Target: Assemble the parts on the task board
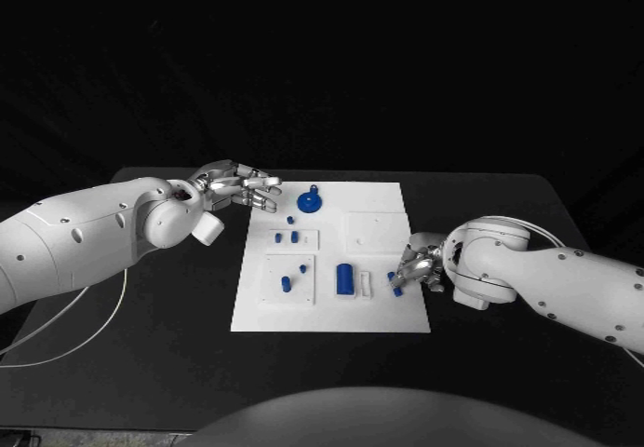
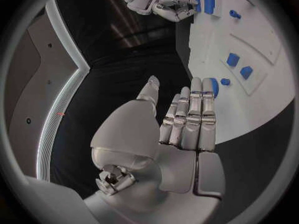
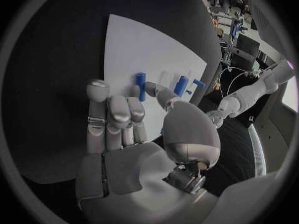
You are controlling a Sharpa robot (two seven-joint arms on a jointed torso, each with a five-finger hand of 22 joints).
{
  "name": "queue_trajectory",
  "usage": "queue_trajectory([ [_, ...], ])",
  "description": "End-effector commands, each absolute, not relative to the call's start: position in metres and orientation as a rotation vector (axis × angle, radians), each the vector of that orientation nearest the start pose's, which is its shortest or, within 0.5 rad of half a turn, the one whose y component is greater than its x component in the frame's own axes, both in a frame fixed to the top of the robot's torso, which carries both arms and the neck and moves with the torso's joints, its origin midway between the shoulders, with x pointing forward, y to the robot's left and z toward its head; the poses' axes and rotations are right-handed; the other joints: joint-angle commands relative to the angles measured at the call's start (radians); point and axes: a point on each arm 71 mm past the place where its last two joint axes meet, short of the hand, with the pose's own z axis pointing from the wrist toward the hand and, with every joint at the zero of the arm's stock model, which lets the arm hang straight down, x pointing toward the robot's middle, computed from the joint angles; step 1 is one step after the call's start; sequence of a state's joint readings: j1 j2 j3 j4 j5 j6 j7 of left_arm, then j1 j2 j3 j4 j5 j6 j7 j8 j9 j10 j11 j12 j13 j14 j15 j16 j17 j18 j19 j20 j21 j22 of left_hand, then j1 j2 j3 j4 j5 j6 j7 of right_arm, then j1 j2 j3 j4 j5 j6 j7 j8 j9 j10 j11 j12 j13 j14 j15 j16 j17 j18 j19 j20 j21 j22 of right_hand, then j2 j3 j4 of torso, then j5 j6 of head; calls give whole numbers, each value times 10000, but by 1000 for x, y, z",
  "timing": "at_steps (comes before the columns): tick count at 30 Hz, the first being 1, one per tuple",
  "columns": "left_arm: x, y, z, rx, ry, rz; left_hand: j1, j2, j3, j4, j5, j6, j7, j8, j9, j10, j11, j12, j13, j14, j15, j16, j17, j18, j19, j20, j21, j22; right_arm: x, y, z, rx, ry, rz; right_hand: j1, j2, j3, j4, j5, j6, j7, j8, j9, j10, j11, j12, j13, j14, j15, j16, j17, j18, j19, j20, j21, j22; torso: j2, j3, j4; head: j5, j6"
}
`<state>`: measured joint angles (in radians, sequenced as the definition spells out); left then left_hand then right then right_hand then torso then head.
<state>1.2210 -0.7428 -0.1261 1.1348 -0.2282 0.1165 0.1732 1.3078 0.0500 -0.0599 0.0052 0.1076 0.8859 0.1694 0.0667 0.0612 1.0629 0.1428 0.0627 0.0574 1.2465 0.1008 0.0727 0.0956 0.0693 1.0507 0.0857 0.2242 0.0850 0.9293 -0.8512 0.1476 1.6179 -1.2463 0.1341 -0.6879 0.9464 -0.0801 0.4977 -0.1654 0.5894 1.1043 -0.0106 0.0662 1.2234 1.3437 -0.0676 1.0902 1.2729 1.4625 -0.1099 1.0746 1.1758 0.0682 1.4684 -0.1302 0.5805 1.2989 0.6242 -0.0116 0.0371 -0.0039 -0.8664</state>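
The white task board [image 1: 389,317] lies mid-table with several blue parts on it. My left hand [image 1: 239,186] hovers at the board's far left corner, fingers stretched out and empty. Just past its fingertips [image 2: 198,92] sits a round blue knob [image 1: 310,202], also seen from the left wrist as the knob [image 2: 213,86]. My right hand [image 1: 419,265] hovers at the board's right edge. Its thumb and a finger are above a small blue part [image 3: 149,88], which lies low on the board [image 1: 395,283]. A blue cylinder [image 1: 345,277] stands beside it.
Two small blue pegs [image 1: 286,237] sit in a raised square on the board's left side, and other small parts [image 1: 285,282] lie nearer me. A white cable [image 1: 81,326] trails over the black table on the left. The table's far edge lies just beyond the board.
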Motion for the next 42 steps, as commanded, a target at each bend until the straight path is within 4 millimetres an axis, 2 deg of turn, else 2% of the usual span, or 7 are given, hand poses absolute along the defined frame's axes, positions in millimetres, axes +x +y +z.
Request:
queue_trajectory([
  [1,532,255,-232,-9294,18939,-13832,3,-41,6,46,37,57,-15,-26,-8,-60,20,7,15,-52,11,-14,10,-74,-47,16,-48,-11,427,-208,-281,1416,24028,1742,59,-128,-102,64,-138,94,20,-21,-102,-86,-10,-24,4,-12,-57,-47,-18,-156,460,-69,18,-12,8,10,4,10,-19],
  [7,532,256,-232,-9302,18942,-13818,3,-41,6,46,37,57,-15,-26,-8,-60,20,7,15,-52,11,-14,10,-74,-47,16,-48,-11,427,-205,-284,1061,23993,1598,107,-280,-497,407,-1049,118,54,-27,-313,-96,16,-38,-11,-14,-43,-74,-29,-148,459,-55,-27,-38,1,8,-5,11,-25],
  [15,532,256,-232,-9300,18965,-13821,3,-41,6,46,37,57,-15,-26,-8,-60,20,7,15,-52,11,-14,10,-74,-47,16,-48,-11,424,-202,-288,145,23753,1078,298,-1125,-723,2060,-2242,61,154,-21,-680,-142,79,-90,-65,-18,-1,-98,-6,-106,457,-17,-59,-64,1,5,-10,-3,-50],
  [20,532,256,-232,-9300,18972,-13816,3,-41,6,46,37,57,-15,-26,-8,-60,20,7,15,-52,11,-14,10,-74,-47,16,-48,-11,422,-199,-291,-362,23528,801,85,-1294,-227,2093,-2487,-3,186,-24,-808,-170,89,-119,-86,-18,4,-128,0,-97,457,-12,-88,-74,2,10,-2,-18,-63],
  [27,532,256,-232,-9300,18981,-13810,5,-34,7,48,28,41,-12,-27,-9,-80,25,3,13,-54,13,-14,10,-71,-44,17,-51,-11,419,-197,-297,-756,23424,592,78,-1243,152,1725,-1852,-76,228,-30,-1397,-194,99,-133,-101,-15,6,-159,18,-81,458,-7,-108,-92,3,5,3,-23,-63],
  [33,531,256,-232,-9296,18994,-13813,11,-35,7,41,28,44,-11,-25,-8,-73,23,6,15,-51,12,-12,11,-72,-44,18,-52,-11,417,-197,-301,-612,23702,719,275,-686,598,488,118,-76,221,-15,-1450,-241,63,-153,-87,-18,-13,-168,35,-93,452,-37,-104,-74,3,3,3,-20,-63],
  [42,531,256,-232,-9283,19020,-13816,11,-35,7,41,28,44,-11,-25,-8,-73,23,6,15,-51,12,-12,11,-72,-44,18,-52,-11,416,-198,-306,-49,24215,1024,180,-257,338,-301,721,-46,244,-13,-1190,-256,67,-163,-70,-23,-16,-173,53,-79,453,-28,-96,-11,-5,-1,3,1,-63],
])
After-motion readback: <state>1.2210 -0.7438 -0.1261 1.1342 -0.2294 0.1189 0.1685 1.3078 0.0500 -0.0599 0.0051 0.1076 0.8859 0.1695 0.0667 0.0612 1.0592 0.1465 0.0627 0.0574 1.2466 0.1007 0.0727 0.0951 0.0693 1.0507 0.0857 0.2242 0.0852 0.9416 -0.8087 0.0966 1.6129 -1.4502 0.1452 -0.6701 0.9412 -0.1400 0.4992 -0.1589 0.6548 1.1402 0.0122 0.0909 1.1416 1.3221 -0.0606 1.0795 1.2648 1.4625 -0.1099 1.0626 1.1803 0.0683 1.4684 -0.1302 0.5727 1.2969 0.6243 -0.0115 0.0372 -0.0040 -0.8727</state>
